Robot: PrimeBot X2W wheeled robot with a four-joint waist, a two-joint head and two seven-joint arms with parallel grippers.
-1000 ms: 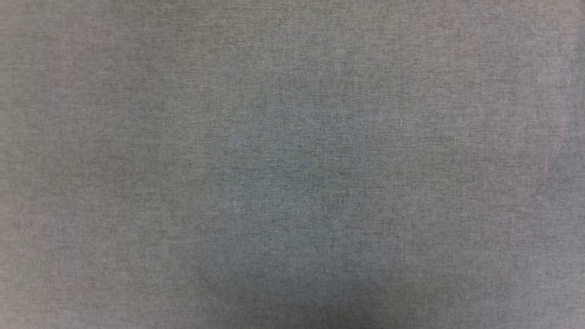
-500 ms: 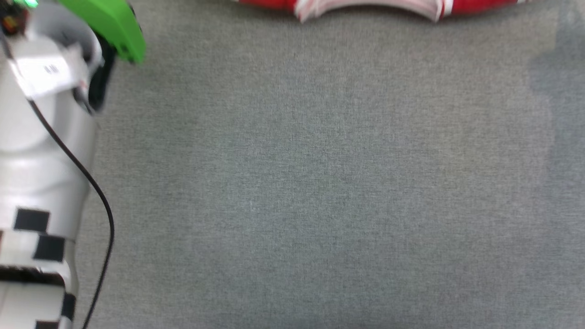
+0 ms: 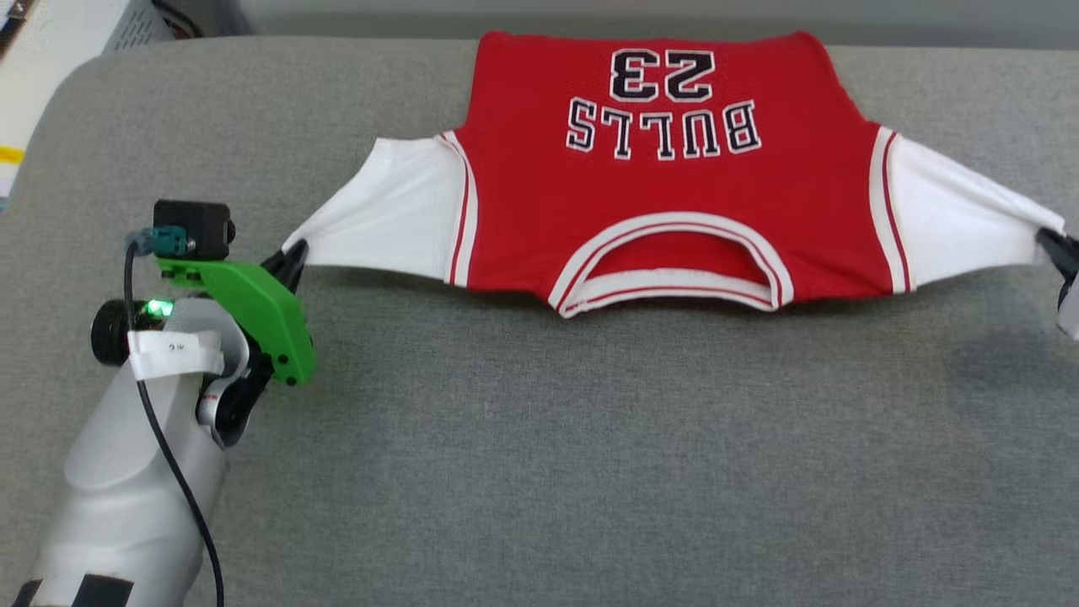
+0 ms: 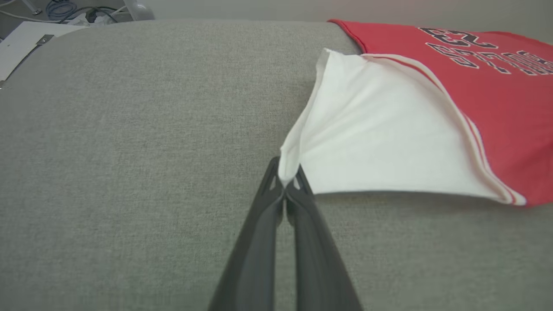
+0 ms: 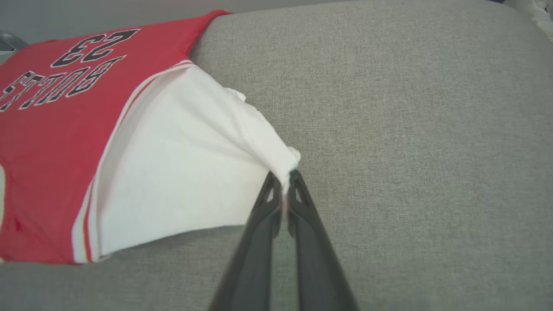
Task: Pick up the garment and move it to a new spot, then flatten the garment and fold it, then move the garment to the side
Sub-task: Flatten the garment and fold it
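Pinching garment (image 3: 674,219) sleeves: left hand (image 4: 285,181), right hand (image 5: 285,183)

Grey cloth-covered surface (image 3: 539,464) with one shirt on it.

From my head camera I see a flat surface covered in grey woven cloth, its far left corner rounded. The garment (image 3: 674,219) lies on the far half, lettered side up. The red body is spread flat, with the collar towards me and the hem at the far edge, so "BULLS" and the 23 read upside down. Its white sleeves stretch out to left and right. Their near edges sit slightly off the cloth and cast a thin shadow on it.
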